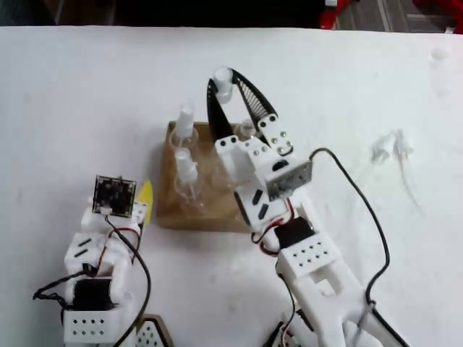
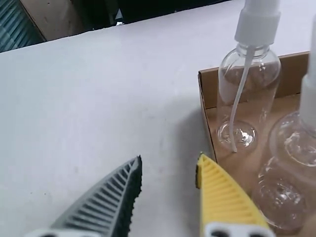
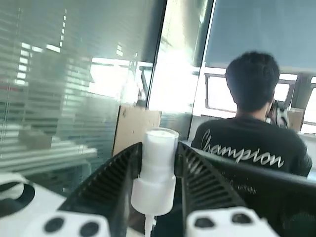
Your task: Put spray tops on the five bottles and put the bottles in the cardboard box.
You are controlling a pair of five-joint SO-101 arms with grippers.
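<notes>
Bearing the cardboard box (image 1: pixel 179 217), white table (image 1: pixel 72 87); blinds (image 3: pixel 44 98) beyond.

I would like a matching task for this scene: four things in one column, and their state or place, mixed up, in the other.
1 right claw
2 left claw
3 cardboard box
4 loose spray top

a open, beside the box
b lying on the table
c shut on a spray top
d holding capped bottles

Pairs: 1-c, 2-a, 3-d, 4-b

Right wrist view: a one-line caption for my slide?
Right gripper shut on a white spray top, nozzle end up.
</notes>
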